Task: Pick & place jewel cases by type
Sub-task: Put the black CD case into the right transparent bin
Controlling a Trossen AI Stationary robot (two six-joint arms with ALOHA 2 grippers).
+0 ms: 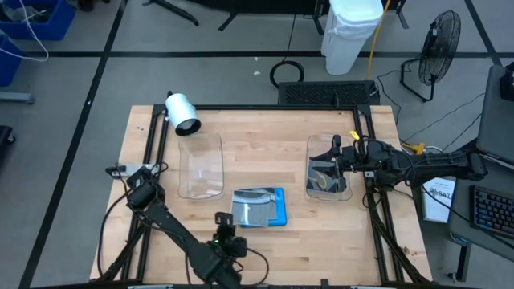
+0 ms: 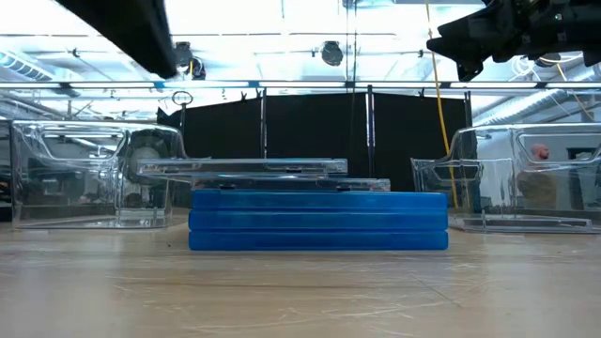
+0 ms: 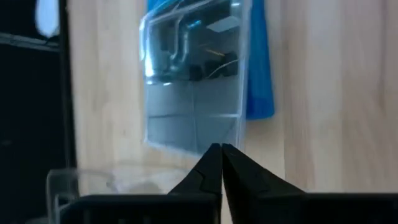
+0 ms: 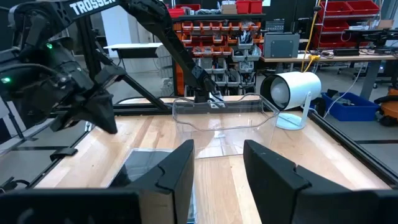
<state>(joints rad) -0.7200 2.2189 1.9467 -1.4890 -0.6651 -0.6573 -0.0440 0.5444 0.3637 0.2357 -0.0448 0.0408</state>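
Jewel cases stacked mid-table, toward the front edge: bright blue ones at the bottom, w/ dark grey/clear ones on top, slightly offset. One dark case lies in the right clear tub. Left clear tub sits beside the stack.

Left gripper near the front edge by the stack, fingers closed, holding nothing. Right gripper above the right tub, fingers apart, empty.

"TROSSEN" reads on the left arm.
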